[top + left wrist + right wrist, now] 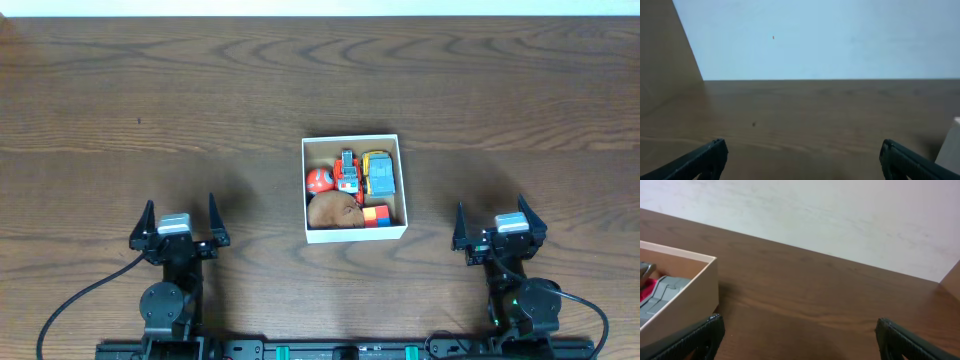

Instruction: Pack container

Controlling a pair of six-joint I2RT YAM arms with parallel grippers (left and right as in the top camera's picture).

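The small white-walled square cardboard container (355, 236) sits centred on the surface (150, 100), toys (350, 182) inside. Left end effector (181, 207) and right end effector (491, 206) both gape empty; any reach should descend vertically, clear of its walls.

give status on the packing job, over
Left gripper open, empty. Right gripper open, empty. Container on table between them, toys inside. Nothing in the way.

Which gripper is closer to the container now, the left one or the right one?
Right. The right gripper is a short way off the container's right front corner; the left gripper stands farther off on its left side.
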